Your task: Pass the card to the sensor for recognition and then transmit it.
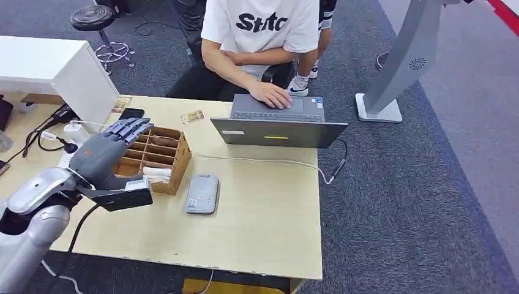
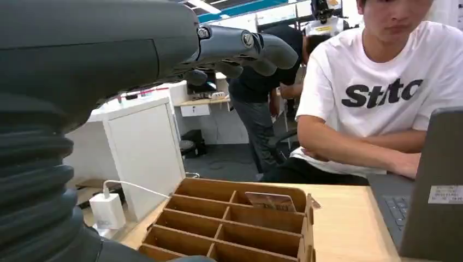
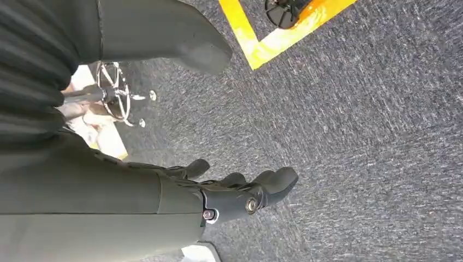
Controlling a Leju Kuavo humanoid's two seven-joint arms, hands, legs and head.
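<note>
Left hand (image 1: 113, 150) hovers over the brown cardboard divider box (image 1: 160, 153), fingers spread, holding nothing. A pale card (image 2: 270, 201) stands upright in a far compartment, ungrabbed. The grey flat card reader (image 1: 202, 193) waits beside the box. Right hand (image 3: 240, 194) hangs empty, loosely apart. By my reckoning, everything remains: pick, scan, pass.

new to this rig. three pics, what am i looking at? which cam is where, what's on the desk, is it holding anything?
It is a humanoid robot with two arms and fingered hands. The head view looks down at a wooden desk. The left hand hovers, fingers spread, over a cardboard divider box and holds nothing. Beside the box lies a grey card sensor; a person types on a laptop. The left wrist view looks past that hand at the box, where a card stands in a slot. The right wrist view shows the right hand hanging over carpet, empty.
</note>
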